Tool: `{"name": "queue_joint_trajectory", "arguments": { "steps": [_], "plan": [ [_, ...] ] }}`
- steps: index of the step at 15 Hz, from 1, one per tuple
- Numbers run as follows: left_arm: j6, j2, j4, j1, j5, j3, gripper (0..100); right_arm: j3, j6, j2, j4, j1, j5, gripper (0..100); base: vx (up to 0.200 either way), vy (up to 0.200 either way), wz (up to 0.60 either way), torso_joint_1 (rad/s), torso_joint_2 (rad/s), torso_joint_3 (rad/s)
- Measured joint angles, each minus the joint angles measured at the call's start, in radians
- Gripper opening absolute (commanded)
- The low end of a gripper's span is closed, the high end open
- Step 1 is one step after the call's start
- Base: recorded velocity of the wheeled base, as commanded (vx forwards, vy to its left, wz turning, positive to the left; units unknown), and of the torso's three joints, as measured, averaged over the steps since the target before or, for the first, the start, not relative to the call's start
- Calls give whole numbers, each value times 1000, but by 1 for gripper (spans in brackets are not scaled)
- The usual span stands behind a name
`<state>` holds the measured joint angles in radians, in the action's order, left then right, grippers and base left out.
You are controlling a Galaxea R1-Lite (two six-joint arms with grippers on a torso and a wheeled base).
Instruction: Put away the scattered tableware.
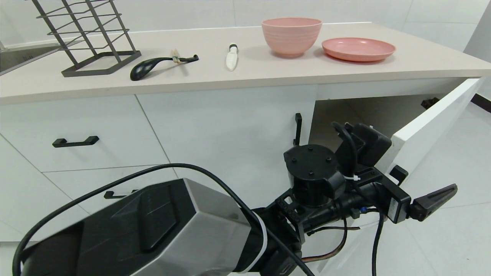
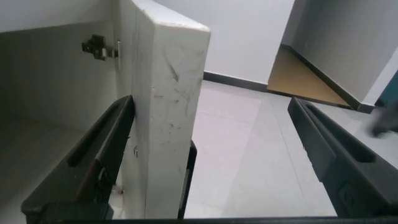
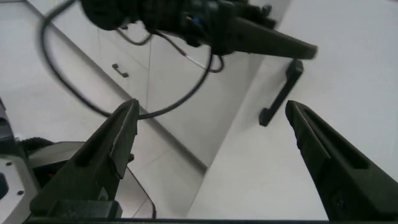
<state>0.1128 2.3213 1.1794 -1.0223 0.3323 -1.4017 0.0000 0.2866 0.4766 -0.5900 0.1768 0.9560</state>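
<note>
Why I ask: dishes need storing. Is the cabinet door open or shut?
Open: the cabinet door stands swung outward, exposing the interior.

Your left arm (image 1: pixel 165 226) wears a blocky shell, brushed silver on its faces and black along the sides. A thin black cable (image 1: pixel 115 180) arcs over it, cinched by a white zip tie (image 1: pixel 264 237). Farther right you'll see a round black cap (image 1: pixel 311 161) dotted with small screws and a boxy black wrist camera (image 1: pixel 370 143). The left gripper (image 2: pixel 211 102) and right gripper (image 3: pixel 211 106) share long, tapered matte-black fingers (image 1: pixel 437 197).

No legible text, one small white label on the left gripper, no numbers
</note>
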Motion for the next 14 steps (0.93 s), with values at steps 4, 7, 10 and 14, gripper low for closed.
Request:
{"name": "queue_joint_trajectory", "arguments": {
  "steps": [4, 7, 10, 14],
  "plan": [
    [2, 4, 1, -6, -11, 7, 100, 0, 6, -302, 171, -3, -31, 100, 0, 0, 0, 0, 0, 0],
    [5, 26, 7, -19, -13, 5, 100, 0, 5, -361, 39, -4, -91, 100, 0, 0, 0, 0, 0, 0],
    [46, 42, 17, -61, -13, 1, 100, 0, 0, -379, 16, -4, -107, 100, 0, 0, 0, 0, 0, 0],
    [50, 68, 21, -97, -17, -2, 100, 0, -1, -385, 0, -4, -109, 100, 0, 0, 0, 0, 0, 0]
  ]
}}
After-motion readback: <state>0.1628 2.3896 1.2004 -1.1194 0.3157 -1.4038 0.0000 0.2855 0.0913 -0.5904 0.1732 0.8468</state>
